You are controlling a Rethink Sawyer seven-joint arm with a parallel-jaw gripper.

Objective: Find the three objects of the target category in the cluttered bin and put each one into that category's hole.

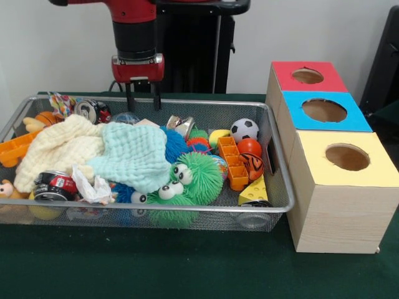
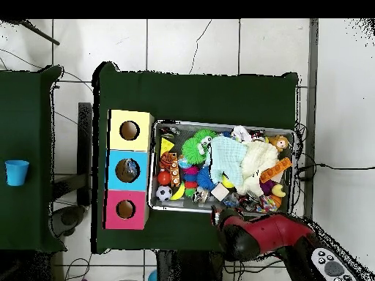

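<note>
Lab: robot arm (image 1: 134,37), green-clothed table (image 1: 156,268), sorting boxes (image 1: 330,149).

Even, soft indoor light falling from above the gripper (image 1: 143,98), faint shadows pooling under the mesh bin (image 1: 277,180) below it, no glare showing, front view slightly soft.

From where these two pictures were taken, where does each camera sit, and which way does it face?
Front view: across the table, facing the robot; it sees the wire bin and the gripper coming down from above.
Overhead view: above the table, looking straight down; the red arm enters from the bottom edge.
Both show the bin, the green fuzzy toy and the three-hole box.
</note>
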